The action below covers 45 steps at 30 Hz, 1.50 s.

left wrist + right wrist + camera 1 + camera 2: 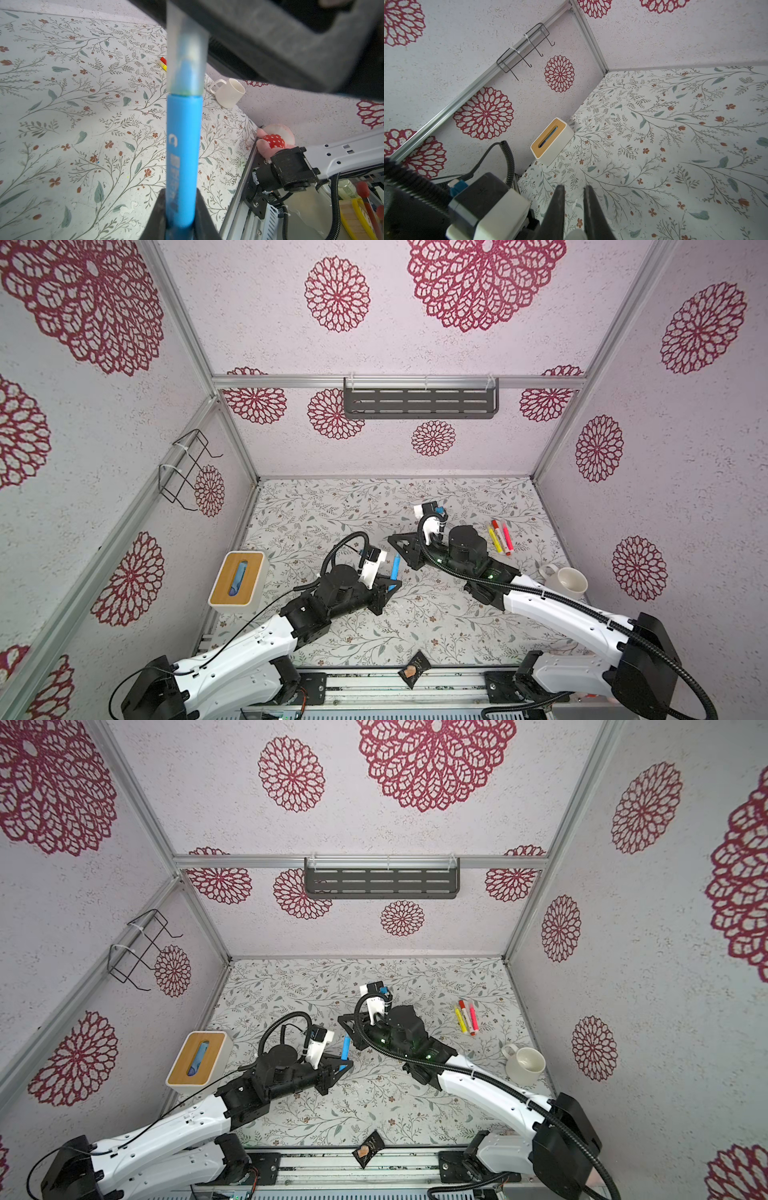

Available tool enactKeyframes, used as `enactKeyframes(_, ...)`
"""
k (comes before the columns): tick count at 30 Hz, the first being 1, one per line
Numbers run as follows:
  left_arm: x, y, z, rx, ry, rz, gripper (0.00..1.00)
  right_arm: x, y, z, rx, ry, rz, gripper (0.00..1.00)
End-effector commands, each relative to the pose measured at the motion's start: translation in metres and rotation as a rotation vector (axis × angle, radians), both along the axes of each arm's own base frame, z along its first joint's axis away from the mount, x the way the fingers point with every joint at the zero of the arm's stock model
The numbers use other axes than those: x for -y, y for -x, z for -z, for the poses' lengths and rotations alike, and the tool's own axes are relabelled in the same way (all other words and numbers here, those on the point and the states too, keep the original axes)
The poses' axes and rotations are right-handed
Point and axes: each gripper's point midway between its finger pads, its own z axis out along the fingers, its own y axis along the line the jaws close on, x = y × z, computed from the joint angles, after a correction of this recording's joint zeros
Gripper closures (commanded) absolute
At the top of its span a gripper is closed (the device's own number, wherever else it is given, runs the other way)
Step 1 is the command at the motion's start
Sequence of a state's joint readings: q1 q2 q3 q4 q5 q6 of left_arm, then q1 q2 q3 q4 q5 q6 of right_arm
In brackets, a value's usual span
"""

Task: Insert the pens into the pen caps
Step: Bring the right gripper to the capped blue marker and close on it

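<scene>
My left gripper [180,190] is shut on a bright blue pen [182,145], which stands up from its jaws [390,588]. A pale see-through pen cap [187,62] sits over the pen's tip, and the cap's far end runs under my right gripper [390,538]. The right jaws stand close together around a pale rounded end, the cap [575,234], near their root. In both top views the blue pen [345,1048] bridges the two grippers at mid-table. Yellow [493,540], orange-red [500,536] and pink [507,540] pens lie side by side to the right.
A white wood-topped box [237,583] stands at the left edge and a white mug [567,583] at the right. A dark packet [414,668] lies at the front rail. A shelf [419,400] and a wire rack [187,468] hang on the walls.
</scene>
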<state>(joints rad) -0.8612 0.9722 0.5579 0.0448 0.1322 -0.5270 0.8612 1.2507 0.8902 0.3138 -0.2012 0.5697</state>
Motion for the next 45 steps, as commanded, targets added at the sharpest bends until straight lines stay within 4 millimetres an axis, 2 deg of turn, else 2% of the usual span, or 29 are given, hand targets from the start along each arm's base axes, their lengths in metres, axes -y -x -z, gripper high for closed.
enactKeyframes(1,-0.010,-0.025,-0.057,0.138,0.153,-0.107,1.00,-0.010,0.031,0.037,-0.093,0.082,-0.103,1.00)
enactKeyframes(13,-0.013,-0.029,-0.062,0.149,0.184,-0.119,1.00,-0.016,0.037,0.050,-0.119,0.093,-0.108,1.00)
enactKeyframes(24,-0.024,-0.043,-0.075,0.156,0.245,-0.135,1.00,-0.037,0.051,0.077,-0.172,0.122,-0.148,1.00)
enactKeyframes(35,-0.052,-0.056,-0.084,0.164,0.270,-0.203,1.00,-0.071,0.072,0.100,-0.206,0.131,-0.220,1.00)
enactKeyframes(39,-0.055,-0.058,-0.086,0.166,0.268,-0.216,1.00,-0.076,0.080,0.102,-0.198,0.144,-0.236,1.00)
enactKeyframes(45,-0.068,-0.060,-0.089,0.175,0.262,-0.250,1.00,-0.073,0.085,0.105,-0.199,0.147,-0.229,1.00)
